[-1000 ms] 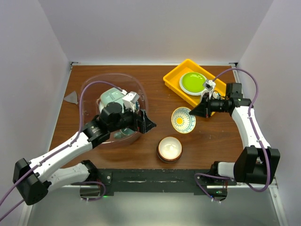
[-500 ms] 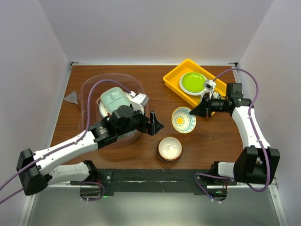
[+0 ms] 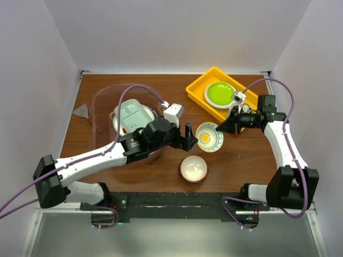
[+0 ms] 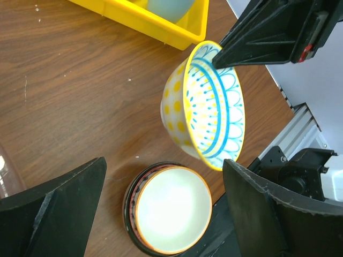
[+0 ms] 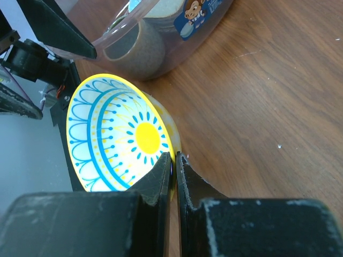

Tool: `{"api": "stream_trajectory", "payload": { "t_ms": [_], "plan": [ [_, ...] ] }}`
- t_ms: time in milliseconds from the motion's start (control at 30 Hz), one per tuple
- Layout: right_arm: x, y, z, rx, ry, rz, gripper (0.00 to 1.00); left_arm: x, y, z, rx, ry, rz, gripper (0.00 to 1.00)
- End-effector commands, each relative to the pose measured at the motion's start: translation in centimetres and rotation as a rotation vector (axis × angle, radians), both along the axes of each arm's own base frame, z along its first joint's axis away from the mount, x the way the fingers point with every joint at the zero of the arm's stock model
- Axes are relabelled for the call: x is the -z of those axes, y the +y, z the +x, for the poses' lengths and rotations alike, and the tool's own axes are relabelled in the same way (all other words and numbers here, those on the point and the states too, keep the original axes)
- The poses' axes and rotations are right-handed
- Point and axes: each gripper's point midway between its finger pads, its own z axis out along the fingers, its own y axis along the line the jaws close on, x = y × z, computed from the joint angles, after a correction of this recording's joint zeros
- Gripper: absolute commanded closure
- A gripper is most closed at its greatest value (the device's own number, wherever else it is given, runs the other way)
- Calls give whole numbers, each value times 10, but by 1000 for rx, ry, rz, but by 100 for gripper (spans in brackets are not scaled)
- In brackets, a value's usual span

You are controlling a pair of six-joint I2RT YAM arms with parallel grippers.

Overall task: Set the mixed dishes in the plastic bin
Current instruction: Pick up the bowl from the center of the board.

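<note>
My right gripper (image 3: 221, 127) (image 5: 173, 156) is shut on the rim of a small blue-and-yellow patterned bowl (image 3: 208, 137) (image 5: 115, 134), which it holds tilted well above the table. Just left of that bowl my left gripper (image 3: 189, 138) (image 4: 163, 163) stands open with nothing between its fingers. The left wrist view shows the patterned bowl (image 4: 206, 107) ahead. A small white bowl with a dark, orange-edged rim (image 3: 193, 169) (image 4: 170, 210) sits on the table below the left gripper. The plastic bin (image 3: 101, 104) (image 5: 185, 29) at the left holds a pale mint dish (image 3: 130, 113) on other crockery.
A yellow tray (image 3: 197, 89) (image 4: 155, 24) at the back right holds a lime-green plate (image 3: 220, 93). A small grey triangular piece (image 3: 81, 111) lies left of the bin. White walls close in the table on three sides.
My left arm has swung right, out from over the bin, until its open gripper is beside the patterned bowl. The right arm and the bowl it holds have not moved.
</note>
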Motion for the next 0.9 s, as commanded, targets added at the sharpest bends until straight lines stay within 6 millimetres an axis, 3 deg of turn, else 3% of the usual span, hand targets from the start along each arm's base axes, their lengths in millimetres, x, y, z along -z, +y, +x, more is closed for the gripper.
{"api": "stream_trajectory", "payload": {
  "t_ms": [0, 67, 167, 367, 467, 500, 600, 700, 833, 867],
  "plan": [
    [-13, 2, -1, -19, -52, 30, 100, -40, -20, 8, -34, -64, -92, 6],
    [-13, 3, -1, -20, -52, 30, 100, -45, -25, 12, -49, -72, -89, 7],
    [-14, 2, -1, -19, -56, 32, 100, -22, -34, 21, -84, -52, 13, 12],
    [-15, 3, -2, -23, -66, 29, 100, -1, -39, 36, -148, -61, 153, 40],
    [-15, 3, -3, -24, -65, 29, 100, 1, -40, 39, -157, -77, 194, 61],
    [-15, 3, -3, -26, -68, 29, 100, 1, -41, 40, -159, -80, 204, 74],
    [-16, 3, -5, -33, -73, 30, 100, -4, -40, 44, -169, -99, 220, 100],
    [-21, 5, -10, -61, -99, 44, 100, -17, -37, 45, -176, -123, 199, 100],
    [-30, 9, -23, -114, -147, 62, 65, -40, -26, 41, -176, -170, 141, 100],
    [-32, 10, -26, -123, -157, 66, 46, -54, -19, 40, -185, -186, 109, 100]
  ]
}}
